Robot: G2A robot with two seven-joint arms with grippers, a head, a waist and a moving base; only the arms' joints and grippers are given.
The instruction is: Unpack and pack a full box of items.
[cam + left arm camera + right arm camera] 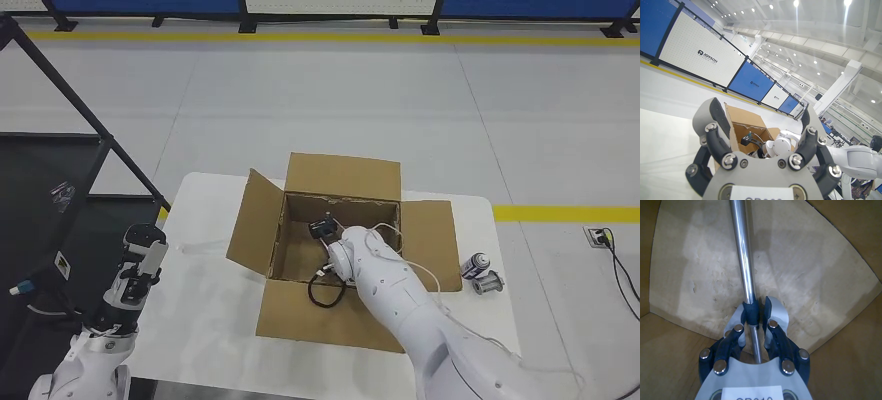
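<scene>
Right wrist view: inside the box [677, 351], my right pincer [757, 306] straddled a metal rod [743, 256] at its taped band [752, 313], not quite clamped; my left pincer [762, 106] hung open. Unpacking, I judged; next: firm squeeze, straight lift.

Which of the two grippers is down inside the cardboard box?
The right gripper: it is inside the cardboard box, at a metal rod. The left gripper hangs open outside the box, over the table's edge.
</scene>
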